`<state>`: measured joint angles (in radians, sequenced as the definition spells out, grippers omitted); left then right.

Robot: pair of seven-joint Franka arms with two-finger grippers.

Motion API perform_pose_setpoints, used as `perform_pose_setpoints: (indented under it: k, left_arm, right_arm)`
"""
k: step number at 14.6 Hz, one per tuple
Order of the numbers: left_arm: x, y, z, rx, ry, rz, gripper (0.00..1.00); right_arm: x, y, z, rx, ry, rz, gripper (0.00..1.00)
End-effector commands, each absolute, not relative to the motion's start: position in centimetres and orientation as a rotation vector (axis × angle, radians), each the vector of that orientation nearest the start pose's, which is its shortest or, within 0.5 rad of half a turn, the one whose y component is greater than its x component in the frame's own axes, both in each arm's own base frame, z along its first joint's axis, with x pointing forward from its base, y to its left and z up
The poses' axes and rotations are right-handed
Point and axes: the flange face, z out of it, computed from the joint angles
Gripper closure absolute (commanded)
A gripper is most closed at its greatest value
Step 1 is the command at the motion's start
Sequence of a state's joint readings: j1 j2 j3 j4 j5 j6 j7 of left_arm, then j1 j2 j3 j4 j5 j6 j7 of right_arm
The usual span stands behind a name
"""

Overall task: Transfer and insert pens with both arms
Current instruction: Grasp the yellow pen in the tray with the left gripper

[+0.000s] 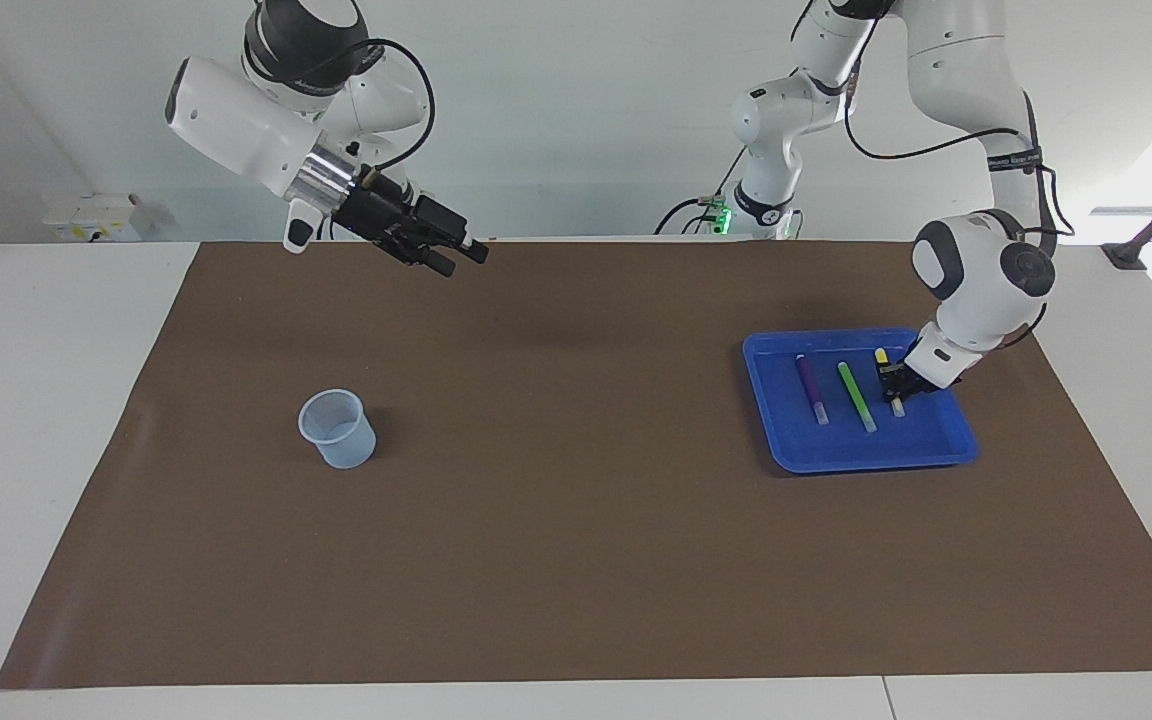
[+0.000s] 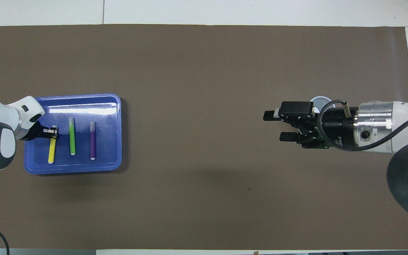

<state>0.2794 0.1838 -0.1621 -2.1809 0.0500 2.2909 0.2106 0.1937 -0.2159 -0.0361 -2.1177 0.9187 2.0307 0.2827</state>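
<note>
Down in the blue tray [image 1: 786, 440], toward the left arm's end of the table, the three pens lie side by side with gaps between them: the purple pen [image 1: 812, 389] toward the table's middle, the green pen [image 1: 856, 396] in the centre, the yellow pen [image 1: 890, 388] closest to the tray's outer rim and slightly skewed from the other two. The left gripper [image 1: 894, 381] is low in the tray with its fingers clamped on the yellow pen near its end away from the robot; bare tray floor shows all around the pens. The tray sits on a brown mat [image 1: 576, 560], which lies wide and bare between it and a clear plastic cup [image 1: 337, 428] standing upright well apart, toward the right arm's end. The right gripper [image 1: 456, 255] hangs high over the mat, fingers spread wide and holding nothing
</note>
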Motion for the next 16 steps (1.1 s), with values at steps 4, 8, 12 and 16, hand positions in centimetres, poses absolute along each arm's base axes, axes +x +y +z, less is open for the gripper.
perform_pose_setpoints:
  k: [4,8,12,16]
  left_arm:
    - [55.8,6.7,32.7,-3.124,0.106,0.138,1.0]
    - [58.2,5.0,40.1,-3.13,0.008,0.294,1.0]
    - [58.4,-0.1,45.2,-3.159,-0.362,0.424,1.0]
    - [57.0,-7.8,48.9,-3.096,-1.026,0.589,1.0]
  right_arm:
    - [50.1,13.6,50.7,-2.161,0.49,0.05,0.0]
    - [50.1,14.3,50.5,-2.137,0.471,0.055,0.0]
    - [50.2,14.4,50.5,-2.137,0.477,0.044,0.0]
    - [50.2,14.6,50.5,-2.136,0.479,0.053,0.0]
